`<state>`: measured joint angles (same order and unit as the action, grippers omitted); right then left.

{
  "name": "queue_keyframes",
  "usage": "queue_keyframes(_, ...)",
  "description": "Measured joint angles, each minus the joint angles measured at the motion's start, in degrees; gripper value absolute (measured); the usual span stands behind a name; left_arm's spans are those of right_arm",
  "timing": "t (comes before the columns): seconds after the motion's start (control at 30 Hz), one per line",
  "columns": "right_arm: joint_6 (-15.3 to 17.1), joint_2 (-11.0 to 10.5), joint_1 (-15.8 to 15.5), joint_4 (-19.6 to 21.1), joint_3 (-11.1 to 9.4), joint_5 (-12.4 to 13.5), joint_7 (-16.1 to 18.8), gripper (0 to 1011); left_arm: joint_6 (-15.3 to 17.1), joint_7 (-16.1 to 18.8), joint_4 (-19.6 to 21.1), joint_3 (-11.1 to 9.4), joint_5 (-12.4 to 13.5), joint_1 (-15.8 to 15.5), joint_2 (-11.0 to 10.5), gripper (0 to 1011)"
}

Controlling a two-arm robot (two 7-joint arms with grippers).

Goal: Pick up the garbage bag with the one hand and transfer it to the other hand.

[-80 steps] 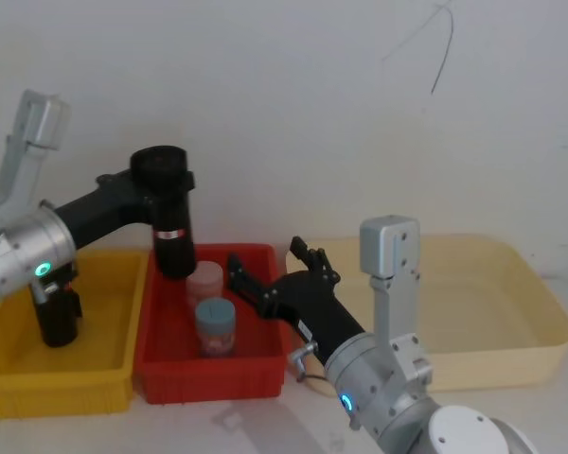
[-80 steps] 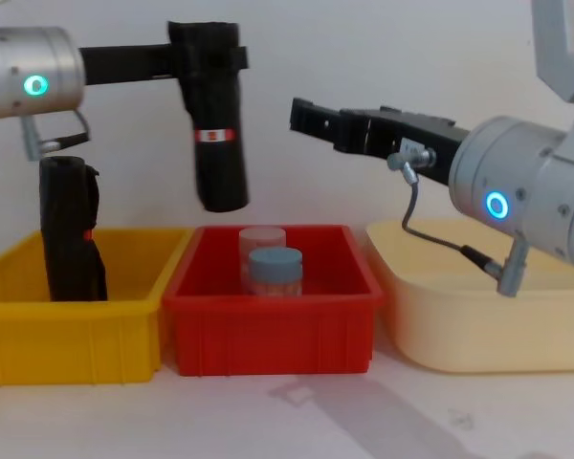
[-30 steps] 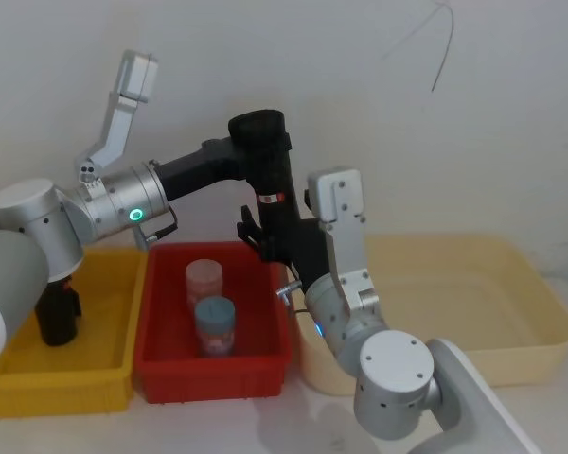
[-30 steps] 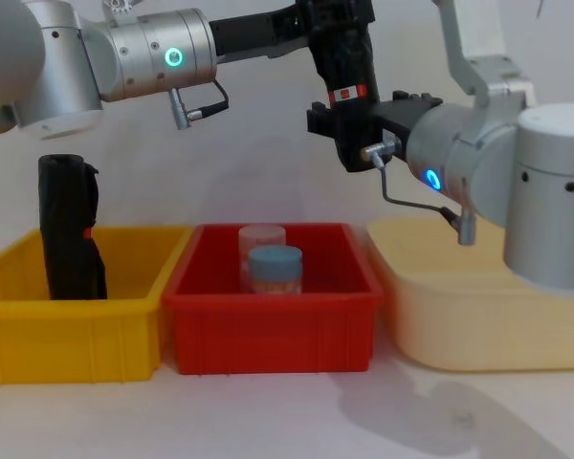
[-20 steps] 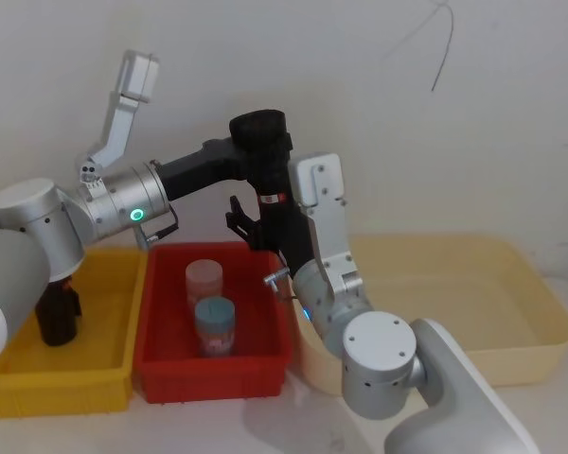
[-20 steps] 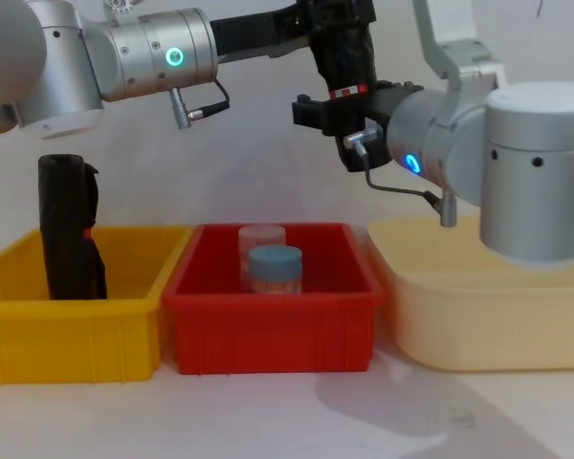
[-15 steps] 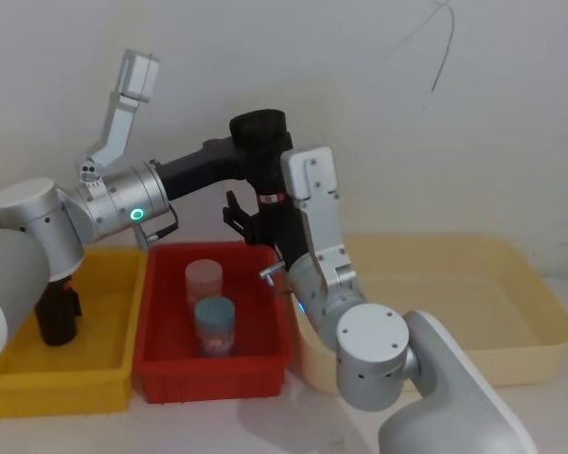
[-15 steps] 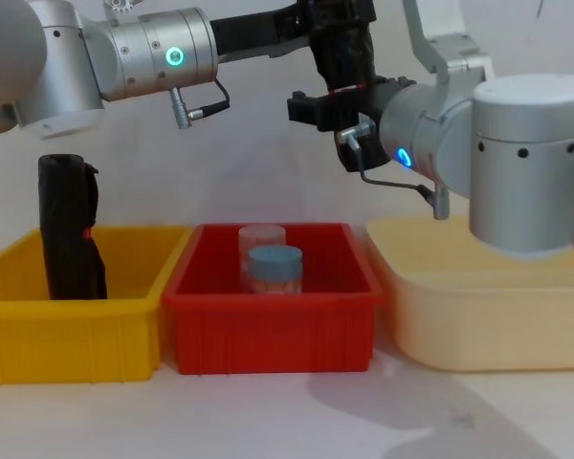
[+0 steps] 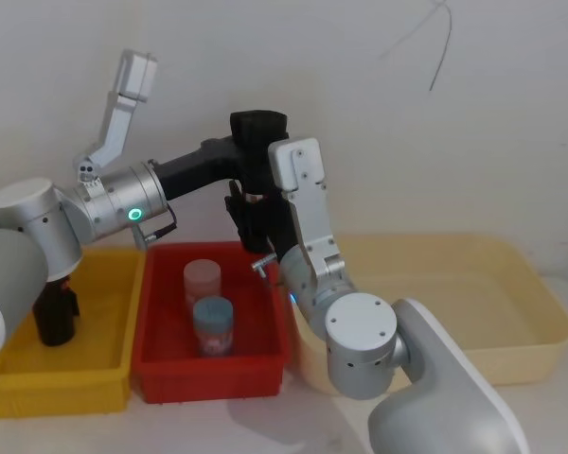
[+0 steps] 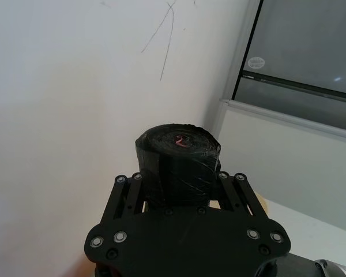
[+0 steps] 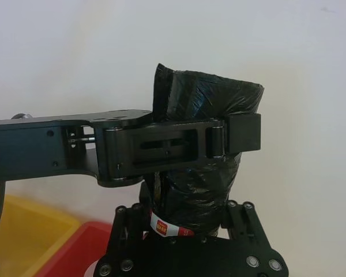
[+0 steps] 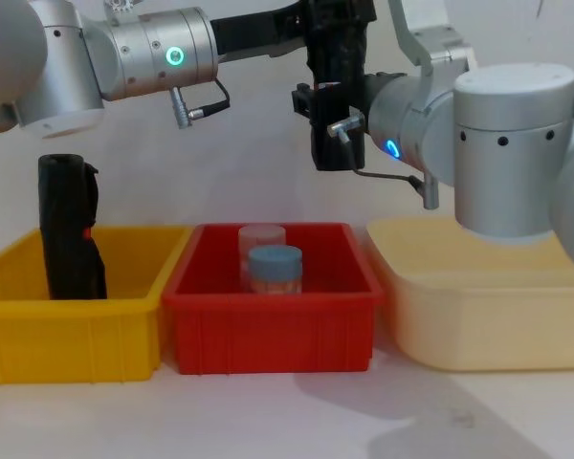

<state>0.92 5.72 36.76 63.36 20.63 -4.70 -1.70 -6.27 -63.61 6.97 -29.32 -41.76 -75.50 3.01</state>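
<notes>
A spare roll (image 12: 69, 229) stood upright in the yellow bin (image 12: 77, 335) at far left, well apart from the action. Above it the arm with the green ring (image 12: 175, 55) reached toward the centre. Its left gripper (image 11: 187, 144) was clamped round the upper part of the bag (image 11: 210, 95). That grip held the black roll upright and high in the air above the red bin (image 12: 268, 330), where two jars (image 12: 273, 266) sat.

Just to the right, the right gripper (image 12: 327, 103), on the arm with the blue ring (image 12: 390, 148), stood at the bag's lower part. Its jaws were spread to either side of the roll, about level with the red-and-white label (image 11: 167, 225) and below the left gripper. We saw no squeeze on the plastic and read this gripper as still closing. The cream bin (image 12: 478, 330) lay at far right.

We judged the bag light and, wound this tight, firm enough to hold as a cylinder. Its film looked slick, so a loose pinch could let it slide down or twist. The lower part near the label seemed the place to take hold. A grip there would sit square across the roll and clear of the left gripper, and it should close firmly before the upper grip lets go.
</notes>
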Motion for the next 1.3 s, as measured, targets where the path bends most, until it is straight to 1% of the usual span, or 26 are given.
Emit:
queue_keyframes(0.07, -0.01, 0.05, 0.16, -0.19, 0.01, -0.08, -0.04, 596, -0.01, 0.0, -0.02, 0.0, -0.01, -0.01, 0.0, 503)
queue_keyframes(0.13, -0.02, 0.1, 0.28, -0.35, 0.01, -0.14, -0.07, 571, -0.01, -0.01, -0.03, 0.0, -0.01, -0.02, 0.01, 503)
queue_keyframes(1.1, -0.09, 0.36, 0.88, -1.02, 0.1, -0.45, -0.22, 571, -0.01, -0.06, -0.11, 0.0, 0.0, -0.08, 0.05, 503)
queue_keyframes(1.23, -0.11, 0.37, 0.91, -1.03, 0.12, -0.47, -0.21, 568, 0.01, -0.07, -0.11, -0.08, 0.02, -0.07, 0.05, 595)
queue_keyframes(1.3, -0.12, 0.37, 0.91, -1.03, 0.11, -0.5, -0.2, 568, 0.01, -0.07, -0.11, -0.08, 0.02, -0.07, 0.05, 665)
